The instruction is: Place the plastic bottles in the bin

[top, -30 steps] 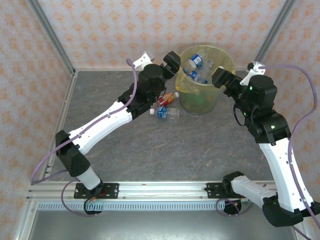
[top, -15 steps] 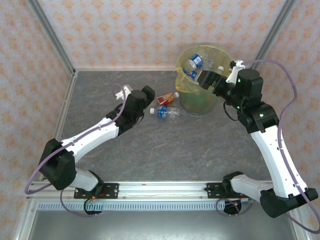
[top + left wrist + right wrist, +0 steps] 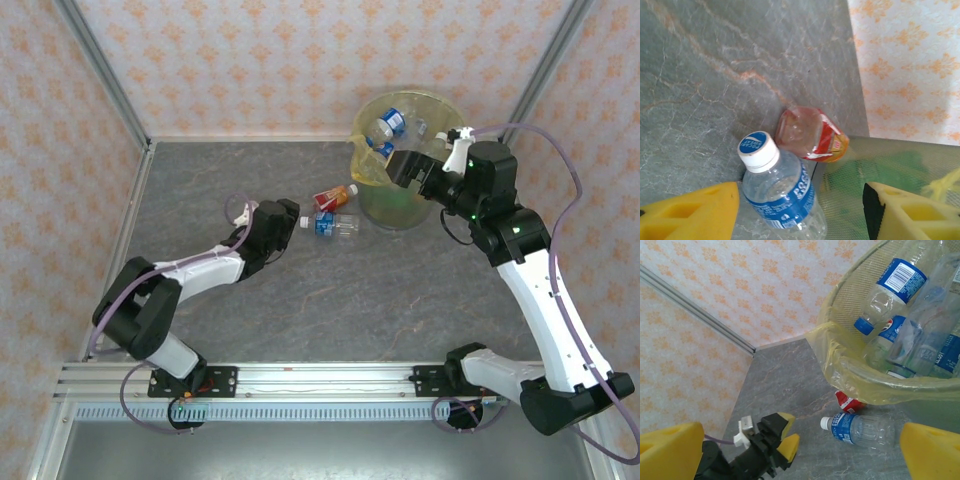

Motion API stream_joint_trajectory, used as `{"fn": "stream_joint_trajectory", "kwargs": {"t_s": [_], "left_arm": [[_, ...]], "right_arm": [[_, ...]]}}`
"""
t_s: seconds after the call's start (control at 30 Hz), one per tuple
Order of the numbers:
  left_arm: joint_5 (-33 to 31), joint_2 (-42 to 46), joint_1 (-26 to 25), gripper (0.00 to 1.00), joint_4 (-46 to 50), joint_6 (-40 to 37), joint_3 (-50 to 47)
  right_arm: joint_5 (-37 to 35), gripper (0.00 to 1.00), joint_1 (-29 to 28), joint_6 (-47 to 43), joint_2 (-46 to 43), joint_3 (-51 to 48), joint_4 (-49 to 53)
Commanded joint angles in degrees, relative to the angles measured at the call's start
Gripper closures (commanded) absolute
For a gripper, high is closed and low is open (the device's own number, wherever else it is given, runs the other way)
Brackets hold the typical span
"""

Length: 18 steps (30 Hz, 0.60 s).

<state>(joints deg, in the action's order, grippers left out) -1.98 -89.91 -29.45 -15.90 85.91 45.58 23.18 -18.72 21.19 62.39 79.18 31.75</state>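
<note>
Two plastic bottles lie on the table by the bin: a clear one with a blue label and white cap (image 3: 333, 225) (image 3: 782, 192) (image 3: 865, 429), and a crushed red-orange labelled one (image 3: 335, 196) (image 3: 812, 135) (image 3: 847, 401) behind it. My left gripper (image 3: 289, 214) (image 3: 800, 220) (image 3: 785, 437) is above the table, open, its yellow fingers (image 3: 690, 215) either side of the clear bottle's cap end. The yellow-lined bin (image 3: 432, 105) (image 3: 855, 375) holds several blue-labelled bottles (image 3: 388, 123) (image 3: 895, 290). My right gripper (image 3: 402, 166) (image 3: 800, 455) hangs open and empty at the bin's near-left rim.
The bin's mesh wall (image 3: 880, 170) stands to the right of both loose bottles. Patterned walls close in the table at the back and sides, with a metal corner post (image 3: 695, 310) to the left. Grey table surface (image 3: 330, 300) stretches toward the near edge.
My left gripper came away from the bin rim, dropped toward the table and drew left, now at the clear bottle's cap. My right gripper shifted left along the bin's front rim.
</note>
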Motion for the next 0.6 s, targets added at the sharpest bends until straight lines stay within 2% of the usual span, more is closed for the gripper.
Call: {"fn": "stream_joint_trajectory", "kwargs": {"t_s": [0.0, 0.57], "left_arm": [[2.54, -3.55, 0.51, 0.33, -5.67, 3.05, 0.23], [6.28, -16.79, 0.58, 0.37, -14.74, 5.85, 5.11]], "right_arm": [[0.44, 0.0, -0.31, -0.6, -1.03, 0.35, 0.82], [-2.91, 0.0, -0.28, -2.38, -1.77, 1.89, 4.06]]}}
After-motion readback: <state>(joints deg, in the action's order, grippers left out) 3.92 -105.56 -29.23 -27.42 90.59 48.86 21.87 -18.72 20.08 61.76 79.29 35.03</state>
